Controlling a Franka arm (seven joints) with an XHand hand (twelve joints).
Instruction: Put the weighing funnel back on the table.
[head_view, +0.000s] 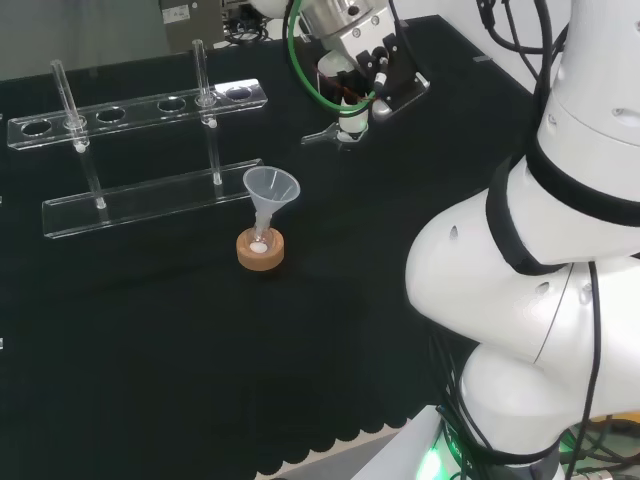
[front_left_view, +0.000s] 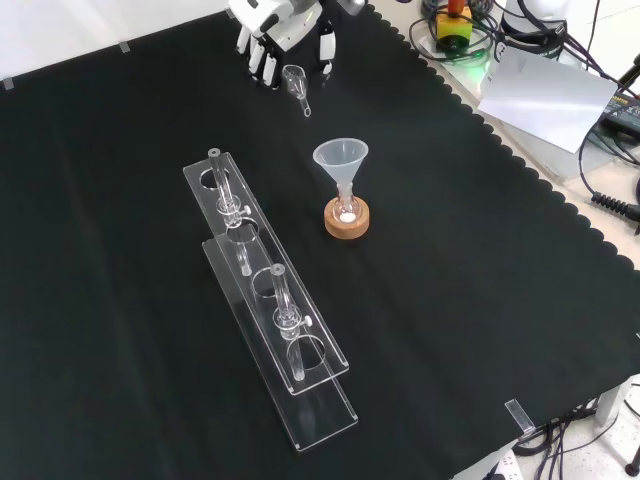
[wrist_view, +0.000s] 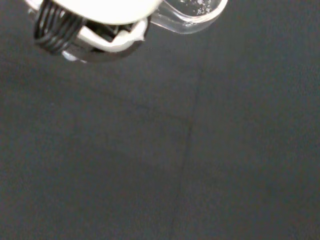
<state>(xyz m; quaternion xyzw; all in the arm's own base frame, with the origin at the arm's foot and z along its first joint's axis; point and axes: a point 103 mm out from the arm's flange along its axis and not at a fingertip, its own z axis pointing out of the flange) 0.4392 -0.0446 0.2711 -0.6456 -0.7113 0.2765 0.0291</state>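
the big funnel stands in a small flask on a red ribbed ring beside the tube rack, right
No: the ring under the flask is cork, not red and ribbed, as the front view shows. The funnel does stand mouth up in that flask, beside the tube rack.

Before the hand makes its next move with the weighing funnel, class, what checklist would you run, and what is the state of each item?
1. Weighing funnel in sight, in the hand: ok.
2. Weighing funnel resting on the black cloth: no.
3. Whether the hand holds it: yes.
4. Cloth under the weighing funnel free of other ware: ok.
5. Funnel upright in its flask on the cork ring, apart from the hand: ok.
6. Test tube rack well away from the hand: ok.
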